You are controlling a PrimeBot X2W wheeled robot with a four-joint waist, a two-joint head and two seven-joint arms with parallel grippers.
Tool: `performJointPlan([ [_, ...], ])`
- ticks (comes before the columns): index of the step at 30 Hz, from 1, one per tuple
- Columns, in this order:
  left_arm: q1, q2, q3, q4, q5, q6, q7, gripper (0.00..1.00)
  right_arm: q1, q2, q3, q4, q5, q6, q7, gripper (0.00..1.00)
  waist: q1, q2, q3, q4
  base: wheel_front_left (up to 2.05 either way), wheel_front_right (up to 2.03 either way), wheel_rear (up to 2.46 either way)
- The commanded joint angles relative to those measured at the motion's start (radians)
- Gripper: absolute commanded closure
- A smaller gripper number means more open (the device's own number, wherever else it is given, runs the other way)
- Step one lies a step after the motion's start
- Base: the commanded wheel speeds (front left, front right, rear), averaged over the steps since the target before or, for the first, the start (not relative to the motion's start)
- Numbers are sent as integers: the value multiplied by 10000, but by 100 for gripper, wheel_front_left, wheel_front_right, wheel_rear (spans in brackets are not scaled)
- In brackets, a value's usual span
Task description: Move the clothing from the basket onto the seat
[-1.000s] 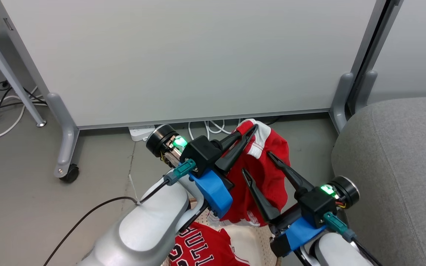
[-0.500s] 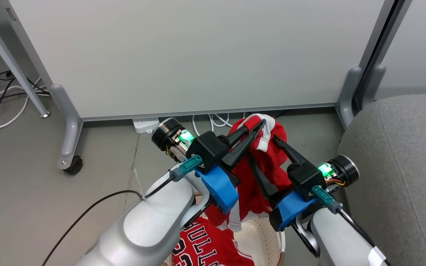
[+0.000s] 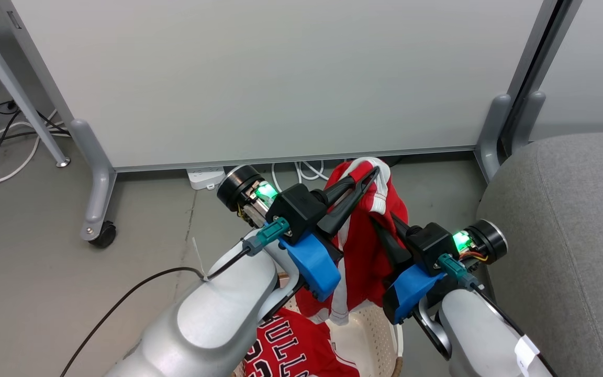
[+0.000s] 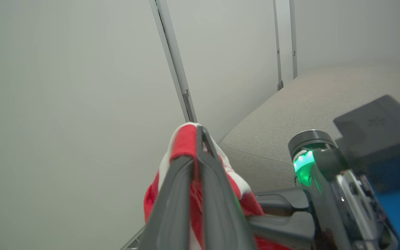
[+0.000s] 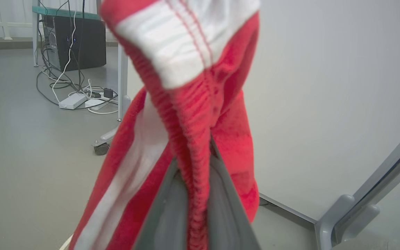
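Head: shorts (image 3: 364, 246) hang over basket (image 3: 372, 340), L hand (image 3: 370, 173) pinching waistband; R hand (image 3: 388, 230) tips buried in cloth. Seat (image 3: 568, 235) edge near on right, floor (image 3: 45, 262) open left. Jersey (image 3: 291, 351) in basket, cut off, reads "ULL".
L wrist: seat just beyond shorts.
R wrist: R hand pressed onto red elastic.

Both arms reach forward, left end effector (image 3: 368, 175) and right end effector (image 3: 384, 222) clamped closed, close together.
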Motion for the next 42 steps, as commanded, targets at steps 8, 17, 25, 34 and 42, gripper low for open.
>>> performJointPlan([
  [8, 44, -15, 62, 11, 53, 19, -52, 100, -197, 39, 123, 86, 343, -3, -10, 100, 0, 0, -9, 6, 0, 0, 0],
  [17, 101, 4, 81, 45, 108, -4, -52, 100, -174, 39, 145, 90, 461, -3, -10, 100, 0, 0, -7, -12, 0, 0, 0],
  [25, 192, -9, 168, 50, 88, 72, -52, 54, -72, 40, 167, 101, 625, -3, -10, 100, 0, 0, -6, -31, 0, 0, 0],
  [34, 234, -41, 79, 205, 92, 49, -50, 0, -84, 36, -32, 61, 844, -3, -10, 100, 0, 0, 60, -35, 0, 0, 0],
  [42, 160, 18, 68, 237, 172, 180, -50, 0, -292, 31, -507, -98, 949, -3, -10, 100, 0, 0, 344, -245, 0, 0, 0],
])
